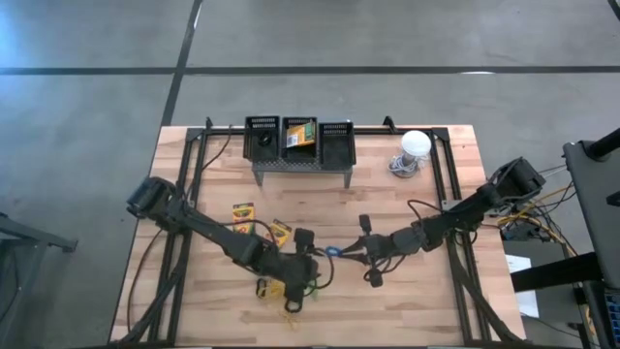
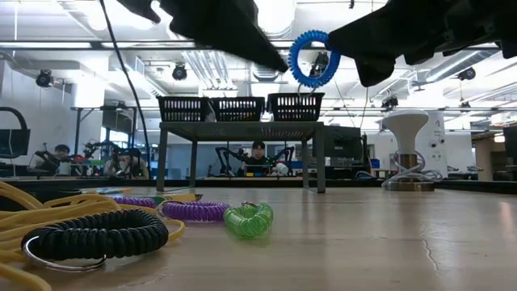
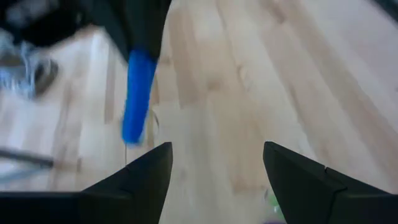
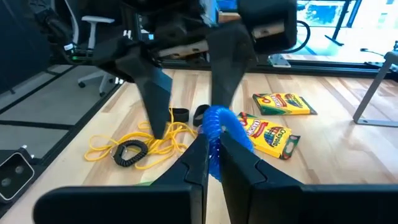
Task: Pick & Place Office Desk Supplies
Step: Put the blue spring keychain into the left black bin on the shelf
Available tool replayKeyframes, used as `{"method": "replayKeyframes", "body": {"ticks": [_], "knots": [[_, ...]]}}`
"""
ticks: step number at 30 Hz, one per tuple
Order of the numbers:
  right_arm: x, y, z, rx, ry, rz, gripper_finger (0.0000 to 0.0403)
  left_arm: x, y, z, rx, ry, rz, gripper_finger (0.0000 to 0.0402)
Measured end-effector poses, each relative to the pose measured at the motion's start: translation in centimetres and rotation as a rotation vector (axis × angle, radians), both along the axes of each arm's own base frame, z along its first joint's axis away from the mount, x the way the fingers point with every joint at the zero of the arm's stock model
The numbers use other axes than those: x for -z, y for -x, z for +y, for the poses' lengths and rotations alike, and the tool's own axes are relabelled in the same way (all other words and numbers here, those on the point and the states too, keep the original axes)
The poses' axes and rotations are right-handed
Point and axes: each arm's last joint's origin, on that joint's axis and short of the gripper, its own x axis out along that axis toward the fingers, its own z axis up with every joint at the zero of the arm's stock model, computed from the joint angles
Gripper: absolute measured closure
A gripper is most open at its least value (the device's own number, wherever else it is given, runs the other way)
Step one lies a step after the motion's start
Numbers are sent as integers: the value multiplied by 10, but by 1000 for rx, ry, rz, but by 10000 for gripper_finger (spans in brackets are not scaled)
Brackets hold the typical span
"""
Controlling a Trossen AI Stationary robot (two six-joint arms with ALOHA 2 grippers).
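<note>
Right gripper clamped tight on the blue loop, dangling it mid-air near top centre of the low view. Left gripper spread wide right next to it, gripping nothing. Down at lower left: black loop, purple loop, green loop, tangled yellow bands. Two crayon boxes flat on the table. Baskets up top centre, on the stand.

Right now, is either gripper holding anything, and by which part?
The right gripper pinches the blue loop by its coiled edge, above the table. The left gripper is open, empty.
</note>
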Motion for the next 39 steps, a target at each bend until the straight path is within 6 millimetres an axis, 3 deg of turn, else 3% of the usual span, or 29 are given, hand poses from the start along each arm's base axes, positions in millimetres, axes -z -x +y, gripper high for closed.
{"method": "replayKeyframes", "body": {"ticks": [6, 10, 19, 33, 39], "knots": [[0, 0, 0, -2, 0, 0, 380, -17, -7, -15, 108, -39, -197, 166], [0, 0, 0, -2, 0, 1, 380, -22, -8, -11, -50, -162, -272, 180], [0, 0, 0, -3, 0, 0, 380, 10, -18, 20, -111, -92, -181, 204], [1, 1, -1, 52, -50, 8, 379, 6, -18, 17, -123, -70, -203, 378], [2, 1, -2, 68, -78, 12, 340, -8, -15, 13, -170, -55, -112, 376]]}}
